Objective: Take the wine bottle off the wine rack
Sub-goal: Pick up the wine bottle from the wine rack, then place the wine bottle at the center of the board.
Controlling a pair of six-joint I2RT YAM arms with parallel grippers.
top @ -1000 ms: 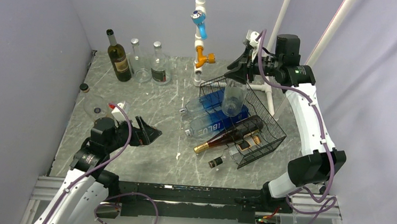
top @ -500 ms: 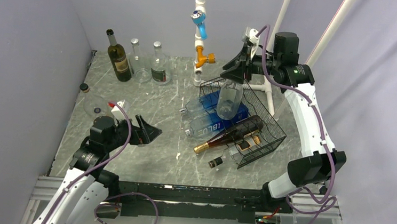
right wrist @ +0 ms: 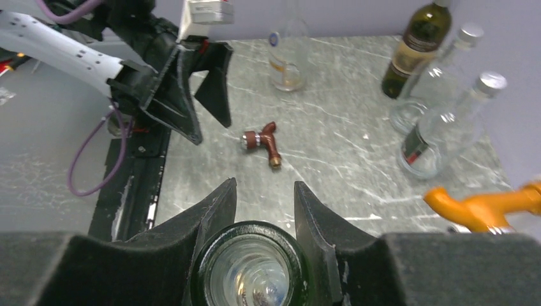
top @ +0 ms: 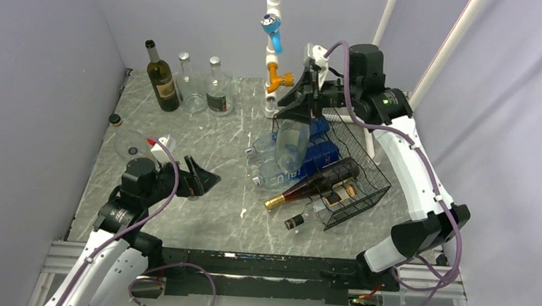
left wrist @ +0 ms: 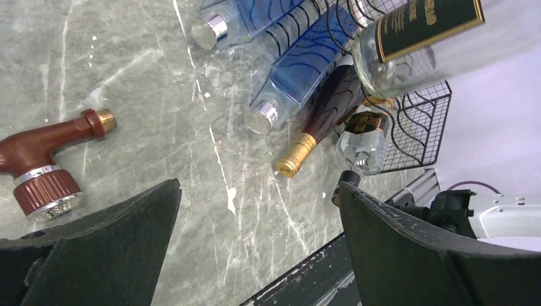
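Observation:
My right gripper (top: pixel 303 103) is shut on the top of a clear wine bottle (top: pixel 290 144), which hangs tilted above the left end of the black wire wine rack (top: pixel 365 176). The right wrist view shows that bottle's round mouth (right wrist: pixel 251 269) clamped between the fingers (right wrist: pixel 217 207). Still lying in the rack are two blue bottles (top: pixel 304 163), a dark bottle with gold foil (top: pixel 309 187) and a small clear bottle (top: pixel 305 216). Low over the table to the left, my left gripper (top: pixel 204 181) is open with nothing in it; its wrist view shows the held bottle's black label (left wrist: pixel 424 16).
A dark wine bottle (top: pixel 161 78) and two clear bottles (top: pixel 217 87) stand at the back left. A white pipe frame (top: pixel 273 22) with blue and orange taps rises behind the rack. A brown tap (right wrist: pixel 263 141) lies on the table near the left arm.
The right arm has swung left, carrying the clear bottle from over the rack's middle to its left end. The left arm has stayed put.

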